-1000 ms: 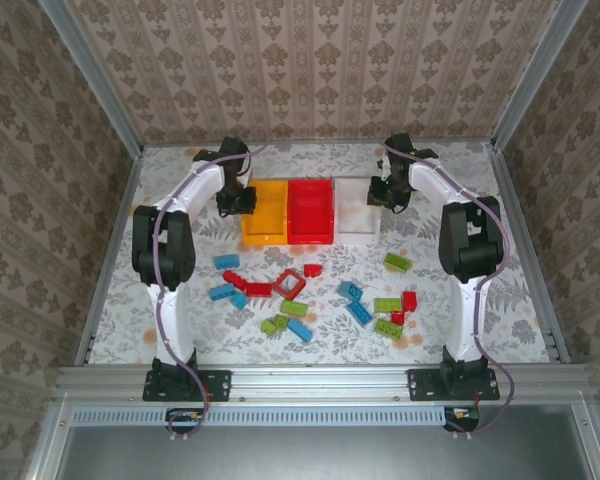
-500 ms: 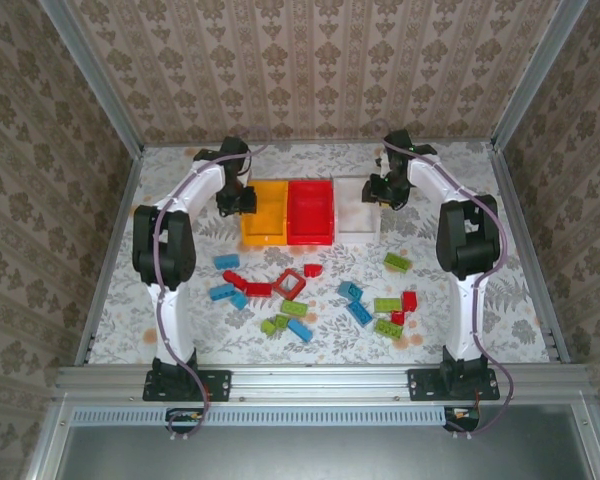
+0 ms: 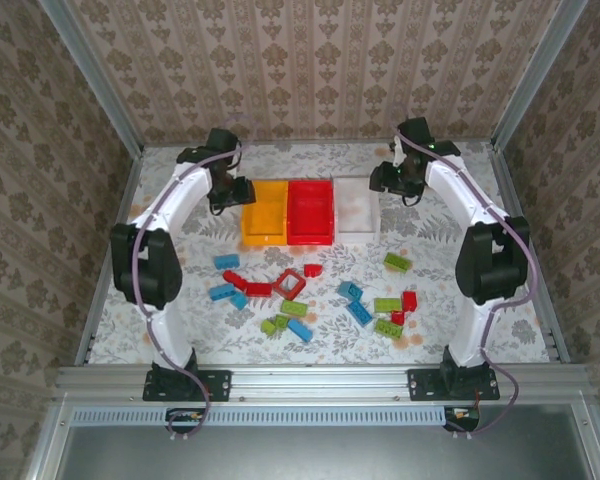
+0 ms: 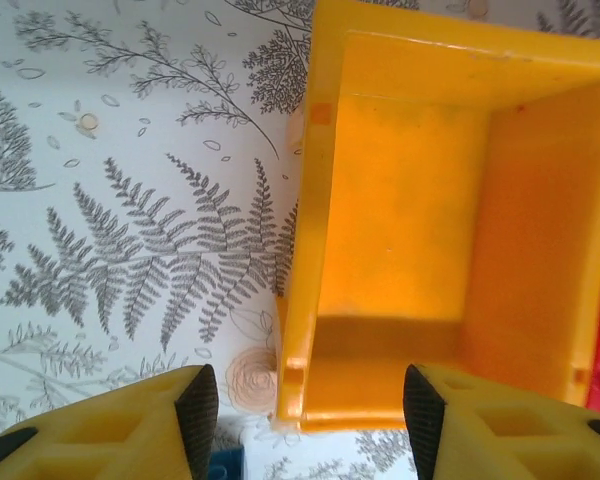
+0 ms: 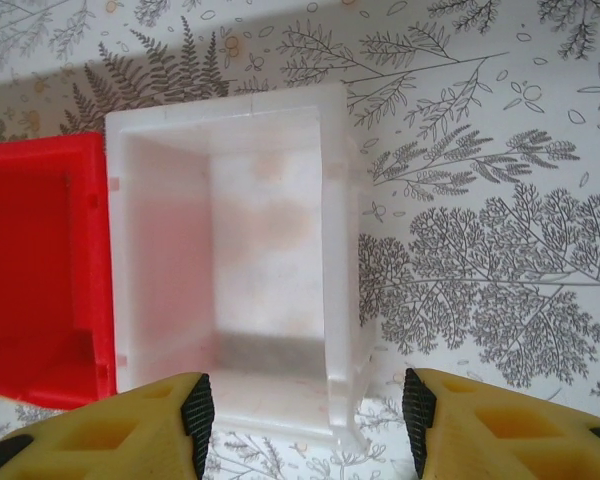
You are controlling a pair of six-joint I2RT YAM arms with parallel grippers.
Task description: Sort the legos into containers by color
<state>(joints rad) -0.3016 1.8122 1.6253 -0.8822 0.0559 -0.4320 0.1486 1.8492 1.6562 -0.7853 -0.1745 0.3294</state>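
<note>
Three bins at 12 o'clock: yellow-orange bin (image 3: 265,210), red bin (image 3: 310,208), white bin (image 3: 358,208). Loose at centre, roughly: six blue legos (image 3: 226,261), six red legos (image 3: 258,289) including one open red frame (image 3: 289,284), six green legos (image 3: 397,262).

Legos (image 3: 294,308) scattered before three containers (image 3: 310,212) in row.

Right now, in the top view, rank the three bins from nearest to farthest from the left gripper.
1. The yellow-orange bin, left end of the row, just beside the left gripper.
2. The red bin, middle of the row.
3. The white bin, right end of the row.
</note>
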